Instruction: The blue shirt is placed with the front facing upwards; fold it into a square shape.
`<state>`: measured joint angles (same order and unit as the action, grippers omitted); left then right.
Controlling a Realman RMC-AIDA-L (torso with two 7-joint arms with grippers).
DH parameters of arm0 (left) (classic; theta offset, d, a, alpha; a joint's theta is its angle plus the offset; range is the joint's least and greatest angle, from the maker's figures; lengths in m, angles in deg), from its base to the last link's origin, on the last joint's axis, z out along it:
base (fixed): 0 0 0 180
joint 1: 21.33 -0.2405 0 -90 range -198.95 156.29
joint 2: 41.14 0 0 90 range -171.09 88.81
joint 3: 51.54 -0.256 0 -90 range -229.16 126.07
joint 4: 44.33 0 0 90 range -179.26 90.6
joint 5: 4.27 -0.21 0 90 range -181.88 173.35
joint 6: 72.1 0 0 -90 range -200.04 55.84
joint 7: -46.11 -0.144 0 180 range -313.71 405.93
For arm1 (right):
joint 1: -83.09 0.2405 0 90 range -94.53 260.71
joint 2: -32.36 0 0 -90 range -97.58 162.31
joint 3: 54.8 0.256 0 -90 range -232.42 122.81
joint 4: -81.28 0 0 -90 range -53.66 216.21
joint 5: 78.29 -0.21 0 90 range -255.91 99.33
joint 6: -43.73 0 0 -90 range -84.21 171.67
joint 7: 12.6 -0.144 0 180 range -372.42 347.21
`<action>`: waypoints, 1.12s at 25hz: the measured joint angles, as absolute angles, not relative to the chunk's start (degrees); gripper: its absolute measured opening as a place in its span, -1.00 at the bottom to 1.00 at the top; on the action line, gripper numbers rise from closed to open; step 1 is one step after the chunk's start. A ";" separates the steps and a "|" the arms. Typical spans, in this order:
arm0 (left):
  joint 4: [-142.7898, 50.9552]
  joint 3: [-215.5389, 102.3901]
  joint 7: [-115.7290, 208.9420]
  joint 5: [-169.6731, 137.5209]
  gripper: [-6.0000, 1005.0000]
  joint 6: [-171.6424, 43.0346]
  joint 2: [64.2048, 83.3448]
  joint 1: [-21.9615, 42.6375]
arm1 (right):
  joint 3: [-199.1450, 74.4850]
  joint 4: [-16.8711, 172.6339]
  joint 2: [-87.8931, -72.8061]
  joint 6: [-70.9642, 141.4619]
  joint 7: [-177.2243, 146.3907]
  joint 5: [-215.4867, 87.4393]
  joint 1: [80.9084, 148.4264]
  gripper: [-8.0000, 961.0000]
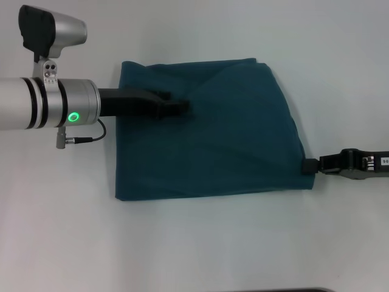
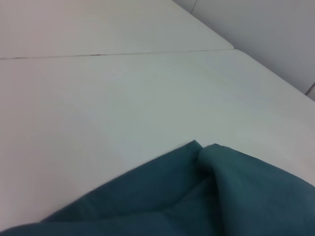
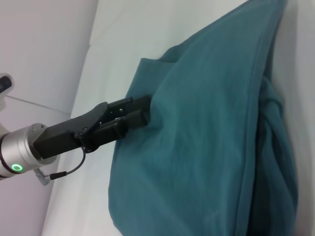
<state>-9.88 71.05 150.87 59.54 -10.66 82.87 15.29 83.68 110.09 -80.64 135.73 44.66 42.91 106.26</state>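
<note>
Although the blue shirt (image 1: 206,134) is already folded into a rough rectangle showing only plain teal fabric, it is not yet a neat square: the right side slants outward, and the cloth puckers where the left end effector (image 1: 182,107) meets it. The shirt lies near the middle of the worktop (image 1: 200,243), nearer its far edge than its near one.

The left end effector reaches in from the worktop's left side over the shirt's far left part. In the right wrist view its fingers (image 3: 140,112) are partly open, with fabric gathered in creases at their tips, so it appears to be resting on the shirt. The right end effector (image 1: 311,165) sits at the shirt's near right corner, touching the hem; whether it is gripping cannot be told.

By my judgement most of the folding is done. What remains is to settle the top layer, straighten the slanted edge, smooth the creases and withdraw.

The worktop is plain white and matte, with a thin seam across it in the left wrist view. A pale wall rises beyond its far edge.
</note>
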 joint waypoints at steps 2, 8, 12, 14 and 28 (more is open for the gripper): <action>-9.88 71.01 150.86 59.54 0.07 -10.66 82.87 15.38 | 83.69 110.14 -80.48 135.74 44.65 42.91 106.10 -0.96; -9.88 70.97 150.91 59.55 0.07 -10.86 82.83 15.41 | 83.73 110.18 -80.17 135.32 44.24 43.91 106.06 -0.96; -9.88 70.98 151.04 59.54 0.07 -10.99 82.79 15.41 | 84.24 110.32 -79.95 135.14 44.10 44.41 106.14 -0.96; -9.80 70.99 151.10 59.54 0.07 -11.01 82.75 15.40 | 85.54 110.61 -79.74 135.36 44.15 44.19 106.03 -0.95; -2.88 72.29 151.52 60.94 0.07 -4.14 82.62 12.53 | 95.42 115.00 -80.49 139.02 46.70 43.21 109.65 -0.08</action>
<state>-2.88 72.29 151.52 60.94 -4.14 82.62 12.53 95.42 115.00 -80.49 139.02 46.70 43.21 109.65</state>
